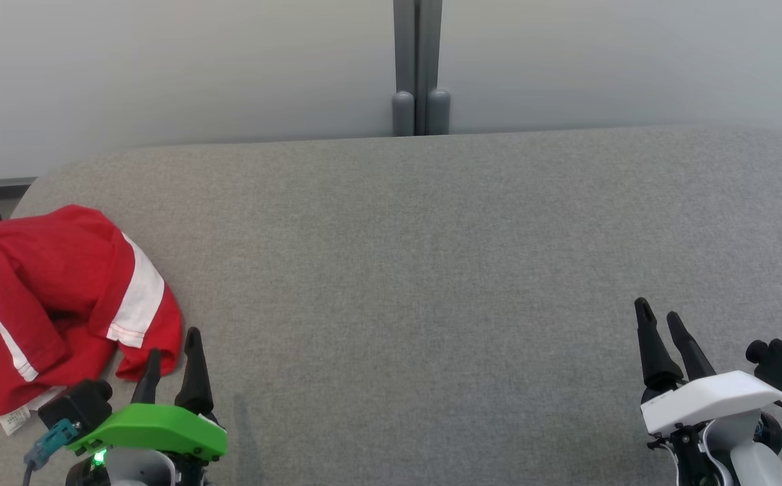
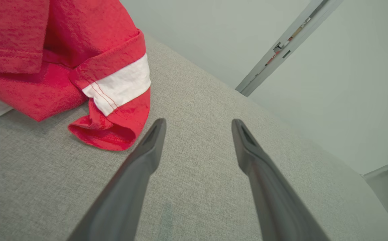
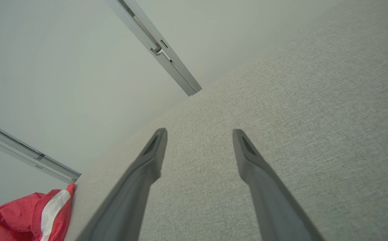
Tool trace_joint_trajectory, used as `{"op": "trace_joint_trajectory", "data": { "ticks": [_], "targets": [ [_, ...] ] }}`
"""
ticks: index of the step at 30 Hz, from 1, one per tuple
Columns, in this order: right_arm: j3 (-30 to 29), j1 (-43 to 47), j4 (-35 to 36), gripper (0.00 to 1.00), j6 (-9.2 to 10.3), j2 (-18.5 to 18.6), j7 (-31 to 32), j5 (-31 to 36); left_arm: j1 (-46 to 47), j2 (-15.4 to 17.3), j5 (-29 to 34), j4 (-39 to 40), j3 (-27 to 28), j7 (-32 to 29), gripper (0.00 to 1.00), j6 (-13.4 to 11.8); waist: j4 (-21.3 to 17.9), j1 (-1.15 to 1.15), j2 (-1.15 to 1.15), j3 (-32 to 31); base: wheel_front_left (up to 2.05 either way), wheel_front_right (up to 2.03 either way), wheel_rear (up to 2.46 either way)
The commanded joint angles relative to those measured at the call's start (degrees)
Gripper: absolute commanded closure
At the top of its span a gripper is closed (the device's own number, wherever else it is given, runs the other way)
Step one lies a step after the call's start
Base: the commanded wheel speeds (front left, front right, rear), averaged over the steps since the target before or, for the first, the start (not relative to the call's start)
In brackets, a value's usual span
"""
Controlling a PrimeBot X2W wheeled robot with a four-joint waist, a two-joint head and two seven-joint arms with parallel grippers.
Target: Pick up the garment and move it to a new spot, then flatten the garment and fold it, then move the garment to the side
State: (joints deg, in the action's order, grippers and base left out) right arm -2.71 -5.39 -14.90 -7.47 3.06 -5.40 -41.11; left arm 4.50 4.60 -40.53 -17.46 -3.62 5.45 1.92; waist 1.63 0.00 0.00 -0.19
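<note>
The garment [image 1: 60, 283] lies crumpled at the far left of the grey padded table [image 1: 431, 236]. It is red with white bands and thin white stripes, and part of it runs off the head view's left edge. My left gripper [image 1: 173, 344] hovers open just right of the garment's near corner, with nothing between its fingers. In the left wrist view the garment [image 2: 80, 40] sits up and left of the open left gripper [image 2: 198, 121], its red hem close to the left finger. My right gripper [image 1: 657, 309] is open over bare table at the right. The right wrist view has the garment [image 3: 29, 217] far off from the right gripper [image 3: 199, 131].
A pale wall with a grey vertical post [image 1: 420, 67] stands right behind the table's far edge. The table's corners are rounded. A white label [image 1: 14, 420] pokes out from under the garment near the front edge.
</note>
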Motion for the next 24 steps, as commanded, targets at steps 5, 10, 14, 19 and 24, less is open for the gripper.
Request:
{"op": "trace_joint_trajectory", "data": {
  "ticks": [5, 10, 14, 19, 24],
  "targets": [
    [0.5, -0.3, 1.3, 0.00, -0.02, 0.0, -1.4, 5.2, 0.4, 1.3, 5.2, 0.8, -1.2, 1.3, 0.00, -1.0, 0.0, 0.00, 0.00, 0.1, 0.00, 0.00, 0.00],
    [0.3, -0.8, 1.7, 0.00, -0.02, 0.0, -2.2, 8.8, 0.9, 1.6, 8.5, 0.9, -2.0, 2.1, 0.00, -1.8, 0.0, 0.00, 0.00, 0.2, 0.00, 0.00, 0.00],
    [0.2, -1.2, 2.3, 0.00, -0.02, -0.1, -2.8, 11.1, 1.3, 1.5, 10.4, 2.3, -2.1, 2.8, 0.00, -1.9, 0.2, 0.00, 0.00, 0.2, 0.00, 0.00, 0.00],
    [0.4, -1.4, 3.0, 0.00, -0.02, -0.2, -3.5, 14.7, 1.7, 1.9, 13.7, 1.5, -2.7, 3.5, 0.00, -1.9, 0.3, 0.00, 0.00, 0.1, 0.00, 0.00, 0.00],
    [0.3, -0.7, 2.0, 0.00, -0.03, -0.2, -4.3, 18.2, 1.1, 1.8, 16.5, 0.2, -3.3, 4.2, 0.00, -2.2, 0.4, 0.00, 0.00, -0.1, 0.00, 0.00, 0.00]
  ]
}}
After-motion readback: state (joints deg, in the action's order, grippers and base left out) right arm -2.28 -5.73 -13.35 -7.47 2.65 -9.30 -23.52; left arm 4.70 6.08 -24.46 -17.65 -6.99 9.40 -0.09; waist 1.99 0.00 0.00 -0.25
